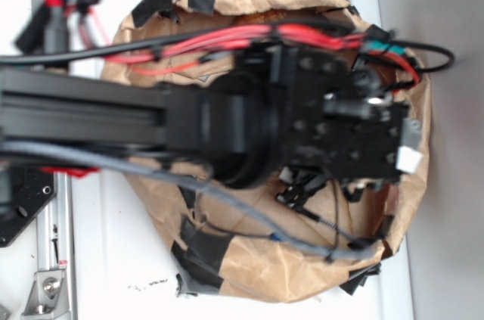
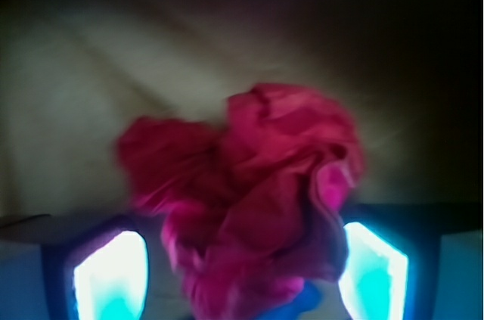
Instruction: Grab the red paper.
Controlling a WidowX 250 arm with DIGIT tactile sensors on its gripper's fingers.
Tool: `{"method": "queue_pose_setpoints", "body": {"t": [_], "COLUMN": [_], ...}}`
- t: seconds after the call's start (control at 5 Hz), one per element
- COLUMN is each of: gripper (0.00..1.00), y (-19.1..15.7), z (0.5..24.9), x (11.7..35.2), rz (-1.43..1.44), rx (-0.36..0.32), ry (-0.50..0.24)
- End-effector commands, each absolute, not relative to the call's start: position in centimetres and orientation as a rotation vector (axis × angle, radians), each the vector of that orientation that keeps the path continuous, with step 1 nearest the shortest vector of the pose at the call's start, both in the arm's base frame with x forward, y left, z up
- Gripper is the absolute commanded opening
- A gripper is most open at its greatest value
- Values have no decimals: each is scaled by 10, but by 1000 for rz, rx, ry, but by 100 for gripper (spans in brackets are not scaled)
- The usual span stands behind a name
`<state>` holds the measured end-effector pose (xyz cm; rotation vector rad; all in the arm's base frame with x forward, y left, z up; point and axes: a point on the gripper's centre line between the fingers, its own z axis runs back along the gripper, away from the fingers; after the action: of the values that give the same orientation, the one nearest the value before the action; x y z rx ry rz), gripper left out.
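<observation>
In the wrist view the red paper (image 2: 257, 191), a crumpled bright red wad, fills the middle of the frame on the pale floor of the bag. My gripper (image 2: 242, 274) is open and straddles its lower part. The left fingertip (image 2: 110, 278) stands a little clear of the wad. The right fingertip (image 2: 374, 271) is right at the wad's edge. In the exterior view the black wrist (image 1: 340, 123) reaches down into the brown paper bag (image 1: 272, 267) and hides both the red paper and the fingers.
A small patch of something blue (image 2: 299, 306) shows under the wad's lower edge. The bag's taped rim (image 1: 200, 248) lies wide around the gripper. Red wires (image 1: 227, 36) and a grey cable (image 1: 227, 203) run along the arm. A metal rail (image 1: 53, 259) lies at the left.
</observation>
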<state>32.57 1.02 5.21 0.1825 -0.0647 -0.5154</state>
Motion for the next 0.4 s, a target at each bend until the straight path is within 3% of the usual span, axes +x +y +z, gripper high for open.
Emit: {"method": "queue_pose_setpoints", "body": {"t": [0.0,0.2], "gripper": [100,100], "y": [-9,-30], "z": [51,35], "x": [340,328], "rz": [-503,-517], "rx": [38,-22], "ry": [-77,-33]}}
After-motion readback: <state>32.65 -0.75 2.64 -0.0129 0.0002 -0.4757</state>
